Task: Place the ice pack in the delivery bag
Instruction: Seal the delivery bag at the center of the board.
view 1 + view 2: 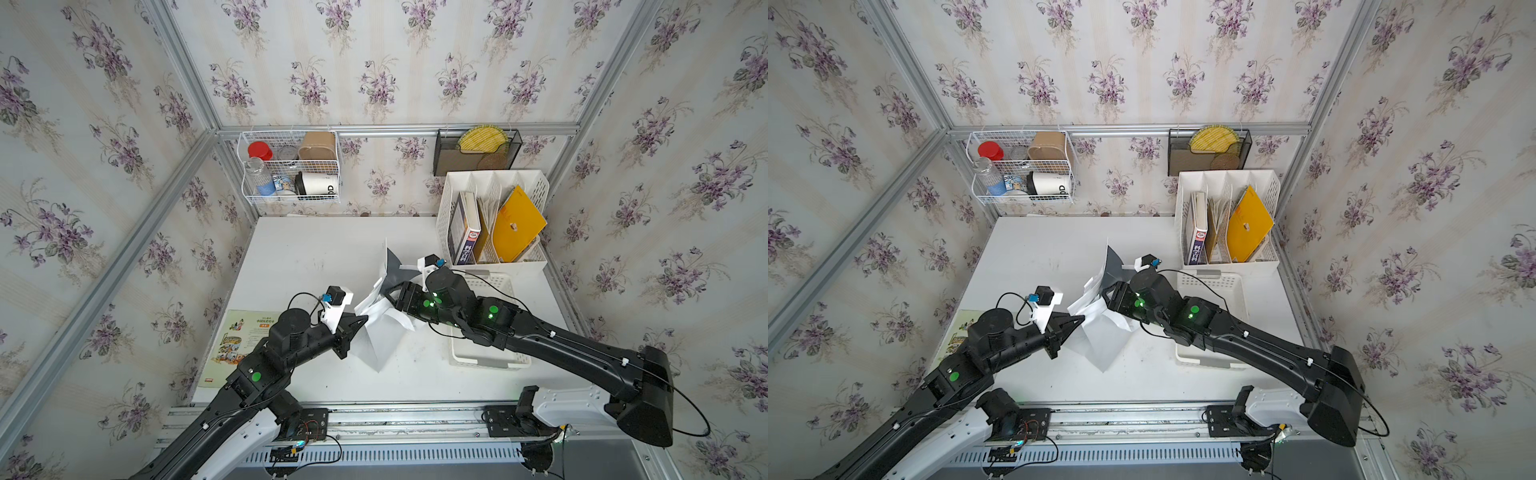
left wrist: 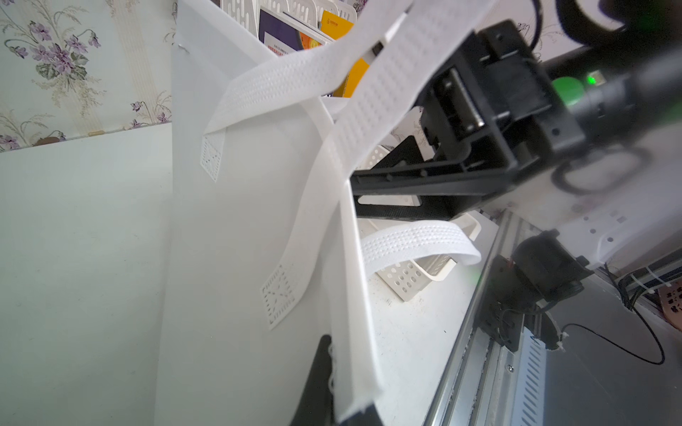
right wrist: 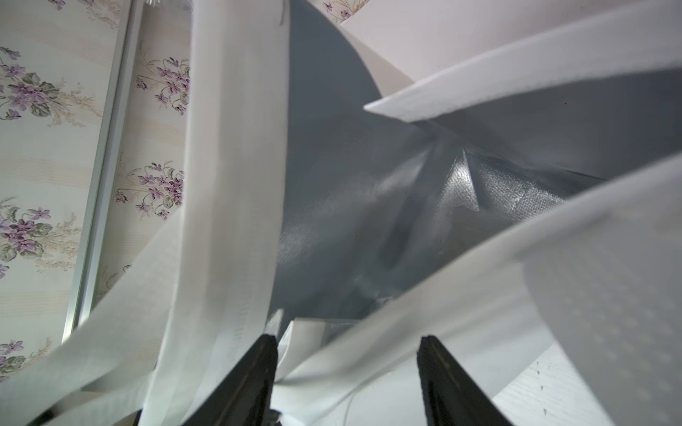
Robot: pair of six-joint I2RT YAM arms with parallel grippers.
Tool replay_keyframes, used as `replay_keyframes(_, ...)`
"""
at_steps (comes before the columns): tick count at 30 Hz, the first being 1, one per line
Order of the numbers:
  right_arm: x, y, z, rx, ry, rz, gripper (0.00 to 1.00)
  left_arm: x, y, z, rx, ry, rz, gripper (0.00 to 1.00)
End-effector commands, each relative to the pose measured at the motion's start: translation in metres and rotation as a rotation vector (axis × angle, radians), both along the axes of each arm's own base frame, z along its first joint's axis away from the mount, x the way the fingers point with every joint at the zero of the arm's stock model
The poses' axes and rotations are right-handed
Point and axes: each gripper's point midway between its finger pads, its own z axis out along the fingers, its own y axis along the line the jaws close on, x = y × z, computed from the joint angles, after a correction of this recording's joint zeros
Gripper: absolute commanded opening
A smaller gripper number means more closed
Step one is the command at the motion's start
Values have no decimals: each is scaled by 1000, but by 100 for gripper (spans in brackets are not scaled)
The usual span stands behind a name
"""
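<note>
- Right gripper [image 3: 347, 339] is sitting closest, jaws spread with nothing in them, pointing into the bag [image 1: 380, 345] past its floppy straps [image 2: 369, 92].
- Left gripper [image 1: 362, 319] is pinching the bag's rim, propping it up.
- Ice pack isn't showing anywhere. It might be lying down in the foil lining [image 3: 350, 184], can't tell.
- Guessing it's squishy, slick and a bit hefty, so I'd be grabbing across its middle.

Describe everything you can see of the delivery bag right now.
The delivery bag is a tall white fabric tote with shiny silver lining and two flat white straps sewn on with stitched patches. It stands on the table, creased, mouth open. The left gripper is shut on its rim; the right gripper is open at the mouth among the straps. No contents show.
</note>
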Motion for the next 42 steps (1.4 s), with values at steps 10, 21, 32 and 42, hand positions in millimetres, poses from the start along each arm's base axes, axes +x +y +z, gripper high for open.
replay_keyframes(10,1,19,3,72,48,31,35,0,-2,4,-25,-77,-8,17)
replay_keyframes(21,3,18,2,94,45,11,33,-3,4,-3,-62,-79,22,40)
replay_keyframes(32,3,23,2,125,42,8,33,-5,-4,-10,-87,-44,-6,46)
replay_keyframes(42,2,26,8,144,25,3,34,-2,-6,-9,-93,-35,-1,44)
